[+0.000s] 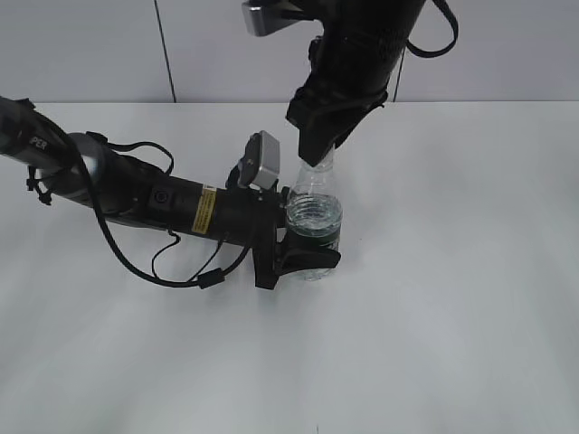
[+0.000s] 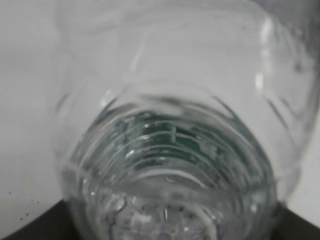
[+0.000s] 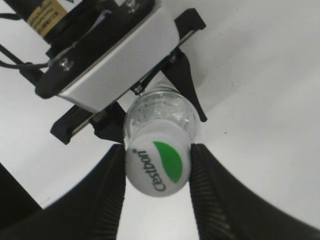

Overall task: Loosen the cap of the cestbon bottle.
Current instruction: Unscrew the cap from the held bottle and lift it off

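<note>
The left hand (image 1: 308,244) grips the cestbon bottle (image 1: 315,217) upright on the worktop (image 1: 452,298); the right hand (image 3: 157,172) pinches its cap (image 3: 157,167).

You have one cestbon bottle (image 1: 314,217) on the white tabletop (image 1: 452,298), standing near the middle rather than toward any edge or corner. It carries one cap (image 3: 157,167), white with one green leaf mark. You can count two arms, each ending in one gripper: the left gripper (image 1: 303,258) and the right gripper (image 3: 157,175). That makes two grippers.
</note>
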Robot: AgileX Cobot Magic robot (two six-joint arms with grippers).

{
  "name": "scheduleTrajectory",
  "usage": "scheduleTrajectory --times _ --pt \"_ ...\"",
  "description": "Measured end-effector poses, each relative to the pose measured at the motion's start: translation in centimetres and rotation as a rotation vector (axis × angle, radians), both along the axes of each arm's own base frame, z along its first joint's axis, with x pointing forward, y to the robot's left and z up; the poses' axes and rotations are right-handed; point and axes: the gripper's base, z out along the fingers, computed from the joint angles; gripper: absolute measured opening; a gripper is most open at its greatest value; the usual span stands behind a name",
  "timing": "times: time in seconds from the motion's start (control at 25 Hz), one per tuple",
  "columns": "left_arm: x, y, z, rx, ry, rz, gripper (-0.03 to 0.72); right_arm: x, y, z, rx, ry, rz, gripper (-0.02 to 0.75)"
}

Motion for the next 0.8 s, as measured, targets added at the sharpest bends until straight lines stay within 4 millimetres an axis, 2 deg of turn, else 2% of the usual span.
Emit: scheduleTrajectory --times 0.44,0.8 --pt "-0.02 0.01 -0.02 0.002 -0.004 -0.004 0.411 -0.03 0.01 0.05 -0.042 -0.111 0.404 0.300" --pt "-0.02 0.00 -0.01 0.001 -0.001 -0.002 0.411 -0.08 -0.02 0.22 -0.047 -0.131 0.459 0.298"
